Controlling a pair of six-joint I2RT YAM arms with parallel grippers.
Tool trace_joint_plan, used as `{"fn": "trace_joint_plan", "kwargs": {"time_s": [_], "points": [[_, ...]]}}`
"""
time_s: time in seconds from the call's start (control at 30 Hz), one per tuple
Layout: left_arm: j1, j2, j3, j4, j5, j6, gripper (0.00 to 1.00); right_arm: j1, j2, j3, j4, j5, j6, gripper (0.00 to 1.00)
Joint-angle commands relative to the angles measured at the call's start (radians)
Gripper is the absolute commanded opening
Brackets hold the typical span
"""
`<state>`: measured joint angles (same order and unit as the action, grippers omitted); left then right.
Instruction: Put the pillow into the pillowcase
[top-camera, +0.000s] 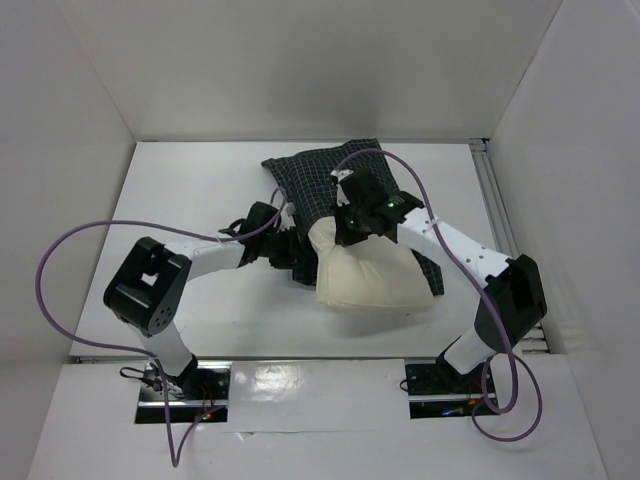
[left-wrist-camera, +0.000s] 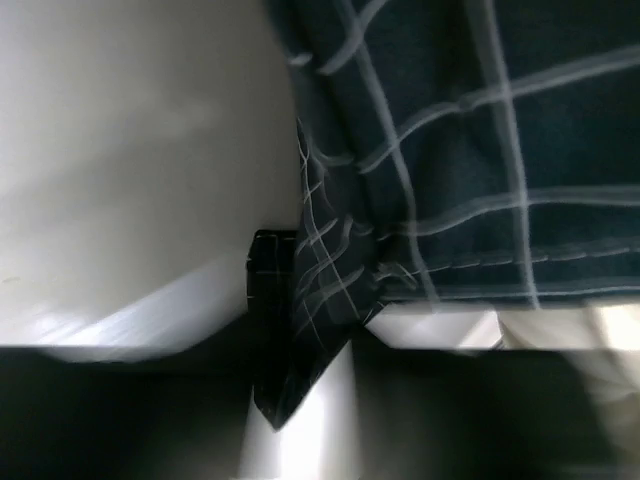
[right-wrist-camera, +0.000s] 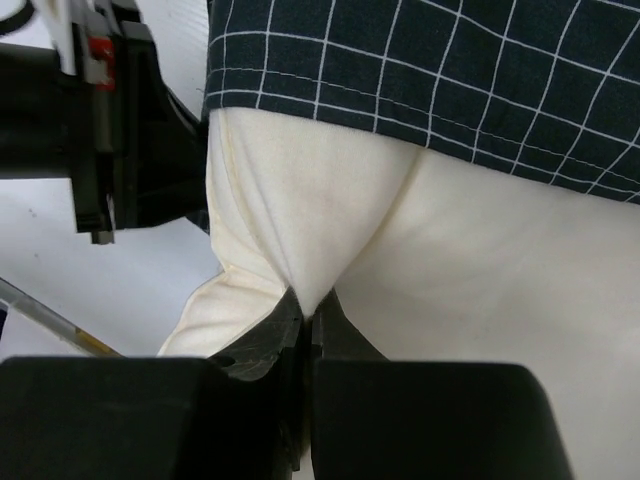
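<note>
Cream pillow (top-camera: 375, 285), far end under checked pillowcase (top-camera: 318, 180), on worktop (top-camera: 200, 190), right tool (right-wrist-camera: 308, 318) clenched on pillow fold, left tool (top-camera: 283, 248) at pillowcase edge, grip unclear, purple cables (top-camera: 58, 262) around.

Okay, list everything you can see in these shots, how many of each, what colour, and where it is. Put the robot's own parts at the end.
pillow: one, cream-white, middle of the table, far end under the pillowcase hem
pillowcase: one, dark navy with white grid check, bunched behind the pillow
table: one, white, under everything
enclosure walls: white, on the left, back and right
cables: two, purple, one looping from each arm
arms: two, black and white, bases at the near edge
left gripper: one, black, at the pillowcase's left edge, grip unclear
right gripper: one, black, shut on a fold of the pillow
</note>
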<state>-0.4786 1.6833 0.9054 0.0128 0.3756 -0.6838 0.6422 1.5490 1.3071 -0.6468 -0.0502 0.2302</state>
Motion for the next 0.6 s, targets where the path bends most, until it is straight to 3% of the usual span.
{"fn": "trace_joint_plan", "kwargs": {"time_s": [0.0,0.03,0.2,0.33,0.43,0.57], "points": [[-0.006,0.027,0.007,0.098,0.087,-0.046,0.12,-0.007,-0.026,0.056,0.045,-0.048,0.006,0.0],[-0.006,0.027,0.007,0.108,0.103,-0.059,0.0,-0.007,-0.015,0.07,0.045,-0.048,0.006,0.0],[0.003,-0.109,-0.078,0.225,0.193,-0.128,0.0,-0.007,0.077,0.142,0.055,-0.019,0.015,0.0],[0.023,-0.138,-0.114,0.307,0.389,-0.167,0.0,-0.007,0.172,0.247,0.018,0.062,0.024,0.0],[0.023,-0.204,-0.206,0.441,0.436,-0.255,0.0,-0.007,0.277,0.336,0.018,0.147,0.0,0.0],[0.023,-0.284,-0.217,0.42,0.448,-0.255,0.0,-0.032,0.44,0.495,0.032,0.222,-0.02,0.0]]}}
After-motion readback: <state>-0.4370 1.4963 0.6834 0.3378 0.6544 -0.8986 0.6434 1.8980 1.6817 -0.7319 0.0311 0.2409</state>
